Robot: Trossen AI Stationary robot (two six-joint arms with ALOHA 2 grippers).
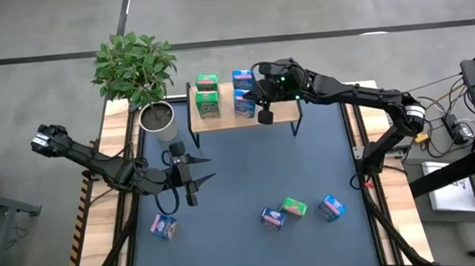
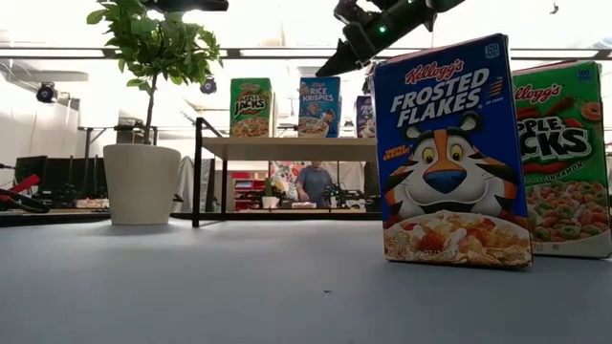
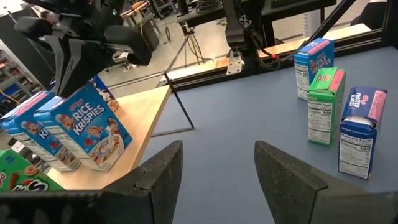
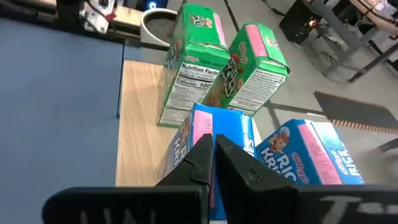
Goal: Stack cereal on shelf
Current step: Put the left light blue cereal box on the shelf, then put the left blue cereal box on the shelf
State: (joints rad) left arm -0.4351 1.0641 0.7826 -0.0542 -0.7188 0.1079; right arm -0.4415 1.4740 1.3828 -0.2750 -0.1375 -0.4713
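My right hand [image 1: 262,106] hangs over the shelf [image 1: 282,115], fingers pressed together, holding nothing.
Five boxes [image 1: 207,96] stand on it; four wait on the worktop [image 1: 249,174], near my spread left hand [image 1: 192,174].

A: Where do the cameras sit?
B: One hangs overhead, facing straight down on the whole desk [image 1: 249,174]. One rests at desk height, looking level across, very close to two boxes.
A: And the wrists?
B: Each looks past its own tool. All four views share the shelf [image 1: 240,116].
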